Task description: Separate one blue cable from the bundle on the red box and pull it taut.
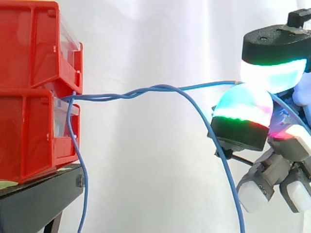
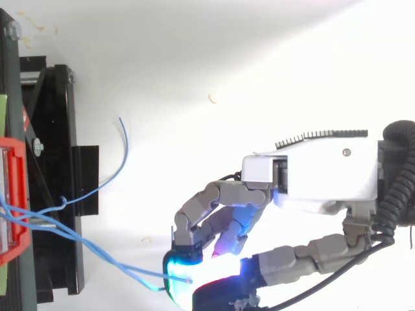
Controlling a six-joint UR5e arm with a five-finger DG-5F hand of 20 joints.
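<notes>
Hand (image 2: pixel 324 168) curled, pinching one cable (image 1: pixel 204 87) between two glowing pads (image 1: pixel 243 109); its other fingers are tucked under and hold nothing. The cable leaves the box (image 1: pixel 29 131) at the gap between its tiers and runs right to the pinch, near level but slightly bowed. Close to the box it is twisted into the bundle (image 1: pixel 112 95). A second strand (image 1: pixel 219 150) peels off and arcs down past the hand, and a third (image 1: pixel 86 194) hangs beside the box. Step looks like the pull-taut phase, separation only partly done. Next move likely needs the hand drawn further from the box along the cable line, pinch kept firm, until the bow goes. Risk: dragging the second strand along.
</notes>
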